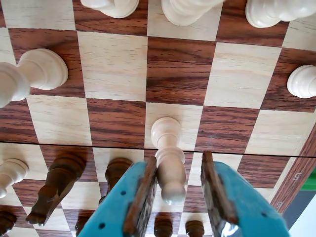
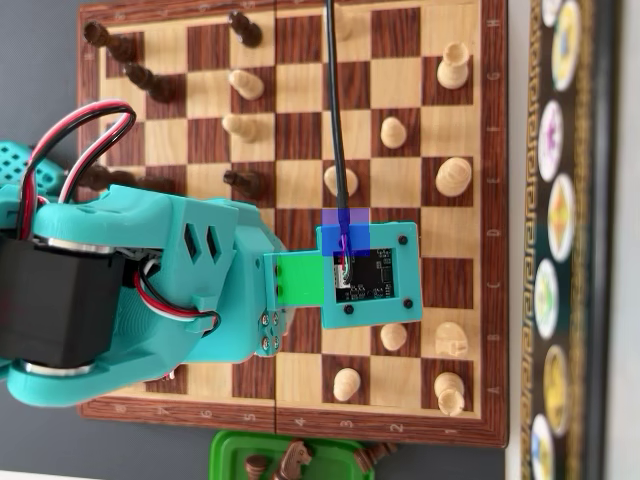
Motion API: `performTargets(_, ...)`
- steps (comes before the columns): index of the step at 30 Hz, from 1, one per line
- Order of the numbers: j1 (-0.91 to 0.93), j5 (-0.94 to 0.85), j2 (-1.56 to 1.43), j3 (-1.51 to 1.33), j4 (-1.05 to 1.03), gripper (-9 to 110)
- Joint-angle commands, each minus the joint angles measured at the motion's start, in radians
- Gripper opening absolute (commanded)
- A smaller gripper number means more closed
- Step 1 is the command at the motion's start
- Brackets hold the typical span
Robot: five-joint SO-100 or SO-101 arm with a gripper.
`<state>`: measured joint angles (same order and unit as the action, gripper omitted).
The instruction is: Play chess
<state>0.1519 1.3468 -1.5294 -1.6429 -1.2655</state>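
Observation:
In the wrist view a white pawn [image 1: 169, 158] stands on the wooden chessboard [image 1: 116, 64], on a light square. My gripper [image 1: 179, 165] is open around it. The left pad [image 1: 143, 197] is right beside the pawn. A clear gap separates the pawn from the right pad [image 1: 215, 192]. In the overhead view the teal arm [image 2: 170, 290] reaches over the board [image 2: 290, 60]. Its teal camera module [image 2: 368, 275] hides the jaws and this pawn.
Dark pieces [image 1: 57, 185] stand close behind the left finger. White pieces [image 1: 29, 74] ring the open squares ahead, with more at the top [image 1: 185, 10] and right [image 1: 302, 81]. A green tray [image 2: 300, 455] holds dark pieces off the board. A patterned box [image 2: 560, 240] lies along the right.

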Motion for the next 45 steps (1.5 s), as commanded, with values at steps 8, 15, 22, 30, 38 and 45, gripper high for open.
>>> performTargets(8,-0.012,-0.003,-0.018,0.054,-0.005,15)
performTargets(15,-0.003,-0.006,-0.06,0.103,-0.009,15)
performTargets(22,0.003,-0.005,-0.163,0.098,-0.041,15)
performTargets(30,0.037,0.008,-0.373,0.046,-0.084,15)
performTargets(38,0.025,0.064,-0.67,-0.184,-0.035,15)
performTargets(45,-0.044,0.089,-0.902,-0.408,0.158,15)
